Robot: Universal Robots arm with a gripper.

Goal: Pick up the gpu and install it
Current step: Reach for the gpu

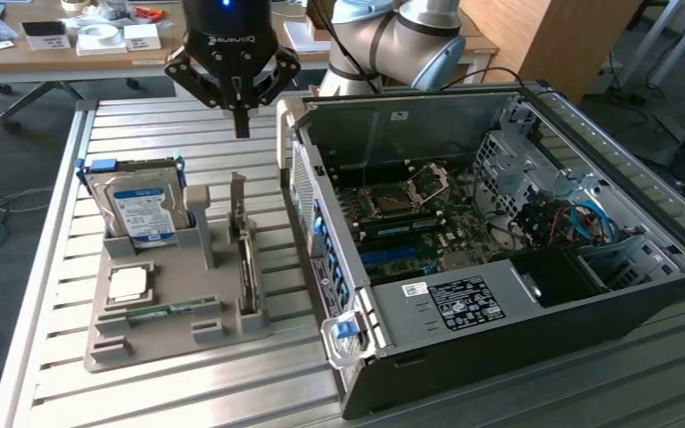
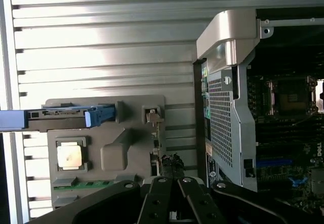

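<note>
Grey tray point(image 1: 152, 343) holding upright gpu point(image 1: 247, 259); closed pincer point(image 1: 242, 125) above, apart

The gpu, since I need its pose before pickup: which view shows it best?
The exterior view: the gpu stands on edge in the grey holder, its length visible. The wrist view sees it edge-on, partly behind the end effector.

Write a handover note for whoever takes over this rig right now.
Gripper: jaws shut, empty, hanging over the slatted metal table by the far end of the grey plastic parts tray.
Thin green-and-black GPU card with silver bracket: standing on edge in that tray, untouched.
Open black computer case: at the exterior view's right, no card fitted.
Done: nothing. Left: pick-up and installation.
</note>
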